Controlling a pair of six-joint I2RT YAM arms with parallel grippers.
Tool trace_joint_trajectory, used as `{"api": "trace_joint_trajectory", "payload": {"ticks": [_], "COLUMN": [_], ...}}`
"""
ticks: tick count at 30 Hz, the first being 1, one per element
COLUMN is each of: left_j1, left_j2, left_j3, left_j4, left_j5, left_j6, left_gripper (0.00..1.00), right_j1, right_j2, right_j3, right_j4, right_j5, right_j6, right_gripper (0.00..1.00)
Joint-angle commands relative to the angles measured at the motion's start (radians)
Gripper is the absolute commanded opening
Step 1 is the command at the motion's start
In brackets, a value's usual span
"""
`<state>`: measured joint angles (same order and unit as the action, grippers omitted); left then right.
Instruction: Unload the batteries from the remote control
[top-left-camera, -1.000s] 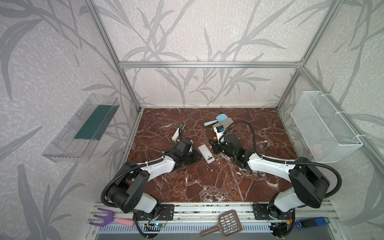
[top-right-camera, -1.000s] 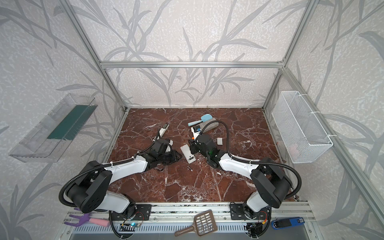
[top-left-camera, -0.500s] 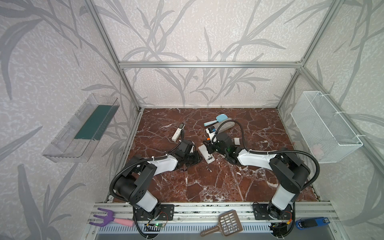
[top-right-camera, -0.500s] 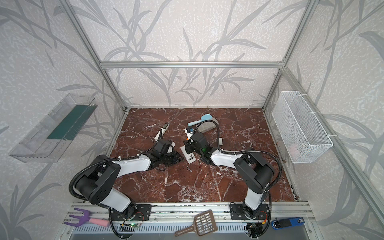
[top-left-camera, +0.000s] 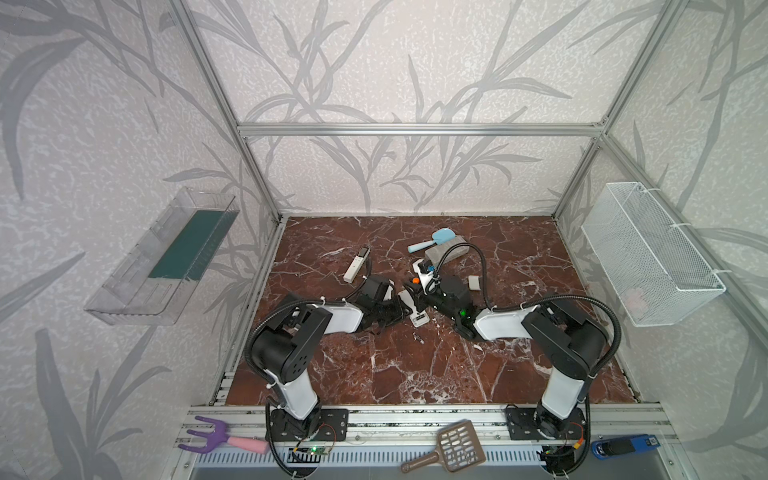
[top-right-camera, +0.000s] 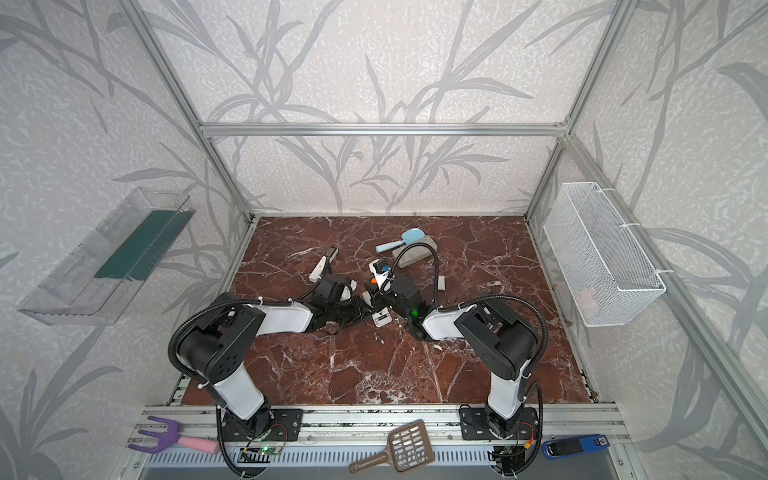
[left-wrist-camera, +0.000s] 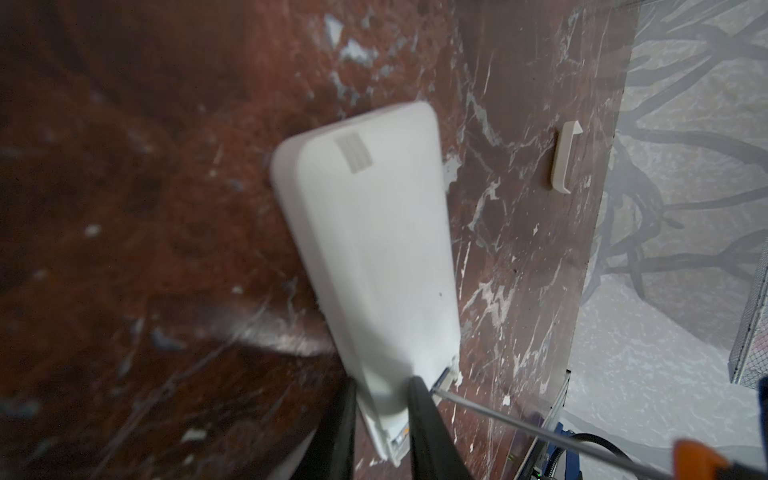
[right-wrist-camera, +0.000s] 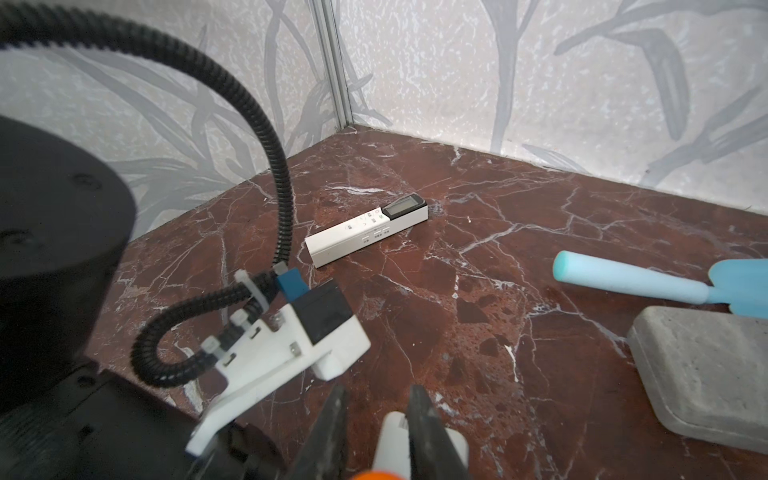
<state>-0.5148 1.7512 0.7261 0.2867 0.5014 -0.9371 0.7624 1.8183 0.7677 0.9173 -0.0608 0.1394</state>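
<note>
The white remote control (top-left-camera: 415, 312) lies back up on the marble floor between the two arms, also in the left wrist view (left-wrist-camera: 374, 249). My left gripper (left-wrist-camera: 383, 384) is closing on its near end, where the casing is open. My right gripper (right-wrist-camera: 377, 390) is shut on an orange-handled screwdriver (left-wrist-camera: 540, 432); its thin shaft reaches to the remote's open end. In both top views the grippers (top-left-camera: 397, 309) (top-left-camera: 417, 289) meet over the remote (top-right-camera: 380, 316). A loose white battery cover (left-wrist-camera: 565, 156) lies further right. The batteries are hidden.
A second remote (top-left-camera: 356, 266) with a display lies at the back left. A grey block (top-left-camera: 446, 251) and a light blue scoop (top-left-camera: 436, 240) sit behind the right arm. A tiny dark object (top-left-camera: 419, 338) lies in front of the remote. A wire basket (top-left-camera: 648, 257) hangs on the right wall.
The right arm has swung left and brought the screwdriver to the remote. My left gripper's jaws have narrowed onto the remote's end.
</note>
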Motion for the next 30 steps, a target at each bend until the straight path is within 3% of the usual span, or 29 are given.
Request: {"api": "trace_joint_trajectory", "payload": {"ticks": [1,18,30], "left_j1": [0.006,0.012,0.008], "left_j2": [0.02,-0.025,-0.138], "left_j3": [0.035,0.026,-0.034], "left_j4": [0.027,-0.033,-0.096], "left_j5": [0.011,0.001,-0.01], "left_j6": [-0.002,0.026,0.032], "left_gripper": [0.24,0.23,0.23], "right_j1": [0.003,0.003,0.003], "right_j2": [-0.02,-0.037,-0.037], "right_j3": [-0.019,-0.072,-0.094], "right_j4": [0.083,0.1,0.068], "right_j5": [0.007,-0.039,-0.112], "right_j6": [-0.034,-0.065,-0.189], "right_gripper": [0.0,0.0,0.0]}}
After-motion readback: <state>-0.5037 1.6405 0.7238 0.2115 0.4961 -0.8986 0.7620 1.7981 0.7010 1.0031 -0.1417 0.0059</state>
